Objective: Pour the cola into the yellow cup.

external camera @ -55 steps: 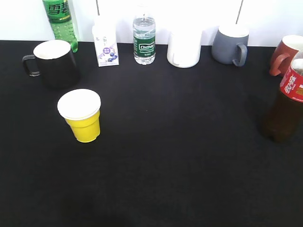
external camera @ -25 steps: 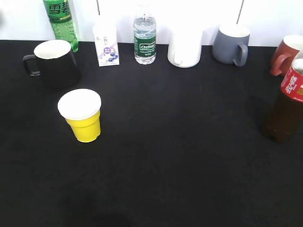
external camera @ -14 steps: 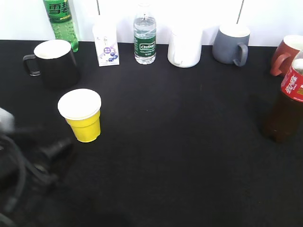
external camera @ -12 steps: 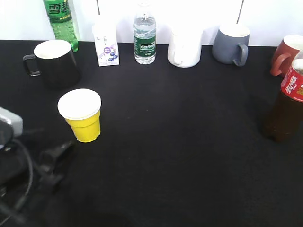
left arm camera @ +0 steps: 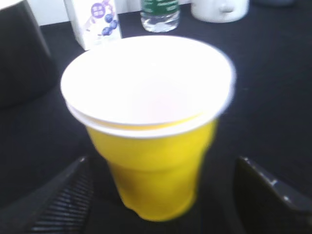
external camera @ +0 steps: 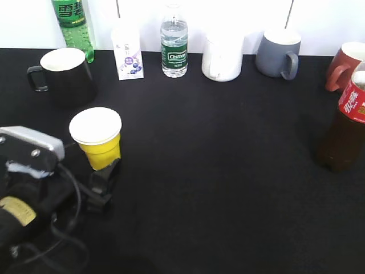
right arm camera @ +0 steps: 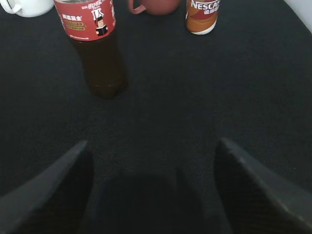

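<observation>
Left pincer (left arm camera: pixel 156 195) spread apart around small tapered yellow disposable cup (left arm camera: pixel 151 131), seemingly not touching, right pincer (right arm camera: pixel 151 195) apart, dark cola bottle with red label (right arm camera: pixel 95 46) upright on black surface (external camera: pixel 228 171).

Left arm: you have it low at the near left corner, wrist and cabling over the surface.
Left hand (left arm camera: pixel 161 195): your fingers (left arm camera: pixel 63 195) are spread wide, one on each side of the cup (left arm camera: pixel 151 141), not touching it.
Right hand (right arm camera: pixel 151 190): your fingers are spread apart, nothing between them, high over the surface.
</observation>
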